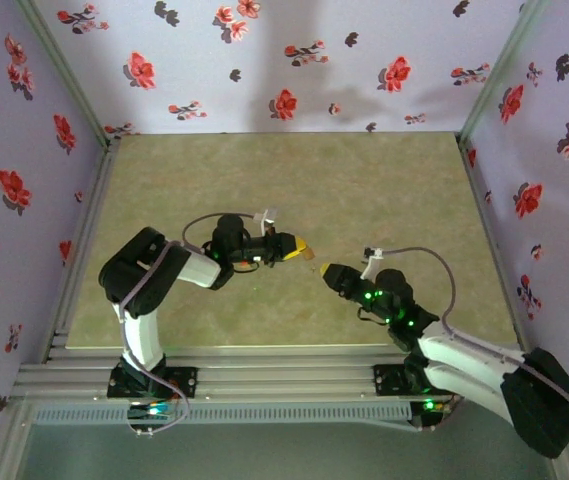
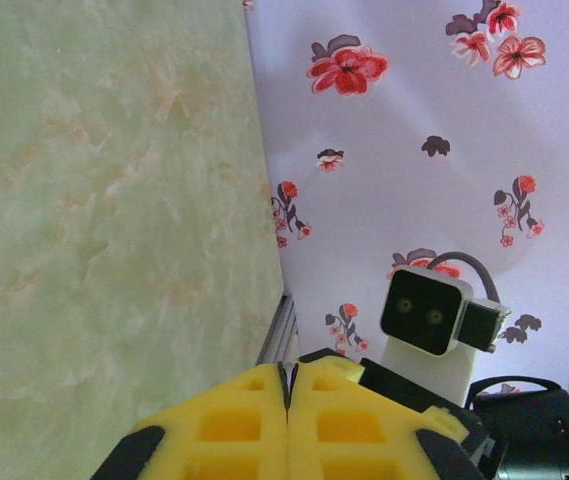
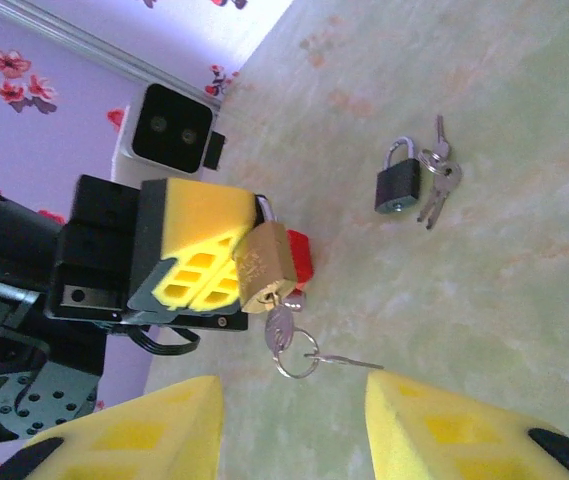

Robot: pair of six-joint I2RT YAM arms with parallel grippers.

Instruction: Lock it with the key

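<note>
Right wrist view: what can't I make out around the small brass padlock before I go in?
- Red piece: mostly behind the small brass padlock, identity unclear.
- Keyhole: covered by the silver keys on a ring.
- Left tool grip: contact hidden by its yellow fingers.
- Top external: padlock too small for detail.

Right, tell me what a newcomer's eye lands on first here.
A small brass-coloured padlock hangs in mid-air from the shut, yellow-fingered left gripper, silver keys on a ring dangling below it. On the pale green marbled table behind lies a dark padlock with its own silver keys.
</note>
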